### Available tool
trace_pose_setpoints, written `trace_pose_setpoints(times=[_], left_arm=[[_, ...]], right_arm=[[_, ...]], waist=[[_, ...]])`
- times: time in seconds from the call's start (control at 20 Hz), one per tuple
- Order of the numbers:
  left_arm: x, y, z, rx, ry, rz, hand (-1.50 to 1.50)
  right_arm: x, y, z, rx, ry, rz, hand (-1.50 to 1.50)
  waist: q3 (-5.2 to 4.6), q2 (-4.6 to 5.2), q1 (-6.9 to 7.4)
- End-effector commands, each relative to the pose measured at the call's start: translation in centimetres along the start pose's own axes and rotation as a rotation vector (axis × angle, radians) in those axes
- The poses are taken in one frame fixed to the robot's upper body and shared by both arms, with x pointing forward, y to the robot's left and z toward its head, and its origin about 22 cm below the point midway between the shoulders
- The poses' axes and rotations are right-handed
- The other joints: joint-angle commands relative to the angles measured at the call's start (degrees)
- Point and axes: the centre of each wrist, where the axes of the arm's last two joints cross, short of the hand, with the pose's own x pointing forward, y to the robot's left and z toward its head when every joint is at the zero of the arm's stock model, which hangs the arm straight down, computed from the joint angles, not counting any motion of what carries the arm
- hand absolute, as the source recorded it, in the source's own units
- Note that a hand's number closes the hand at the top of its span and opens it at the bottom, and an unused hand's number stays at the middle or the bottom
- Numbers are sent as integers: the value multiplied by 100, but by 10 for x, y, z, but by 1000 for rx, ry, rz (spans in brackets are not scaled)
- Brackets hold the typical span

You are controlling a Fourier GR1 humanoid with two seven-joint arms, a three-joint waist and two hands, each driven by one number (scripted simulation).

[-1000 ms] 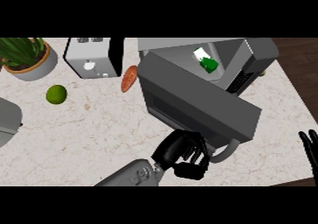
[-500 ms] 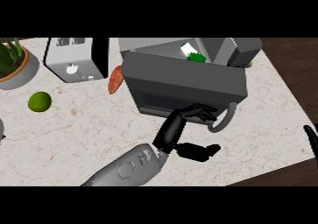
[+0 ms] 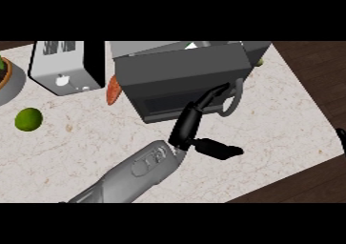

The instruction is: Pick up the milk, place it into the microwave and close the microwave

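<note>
Your left hand (image 3: 196, 121) presses straight fingers on the microwave door (image 3: 182, 78); sliding toward the handle (image 3: 234, 101), you could leave it ajar.

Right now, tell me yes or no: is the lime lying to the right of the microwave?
No, the lime lies on the counter well to the left of the microwave, below the toaster.
</note>
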Motion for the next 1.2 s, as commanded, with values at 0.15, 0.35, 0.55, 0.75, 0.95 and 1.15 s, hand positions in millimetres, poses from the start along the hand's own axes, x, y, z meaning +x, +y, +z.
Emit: trace_pose_setpoints(times=[0.15, 0.35, 0.55, 0.75, 0.95, 1.15], left_arm=[[10, 4, -23, 45, -41, 1, -150], [14, 8, -34, 78, -40, -7, -150], [11, 11, -37, 100, -44, -9, -150], [11, 12, -41, 108, -55, -15, -150], [9, 13, -42, 116, -61, -21, -150], [7, 13, -41, 120, -62, -15, -150]], right_arm=[[5, -3, -19, 55, -34, -41, -150], [11, -5, -28, 91, -43, -46, -150], [14, -8, -34, 118, -41, -59, -150], [16, -8, -38, 128, -36, -67, -150], [21, -12, -44, 119, -46, -55, -150], [21, -15, -45, 118, -33, -61, -150]], waist=[[9, 90, -204], [11, 93, -305], [12, 140, -385], [13, 155, -460], [13, 167, -519], [21, 181, -544]])
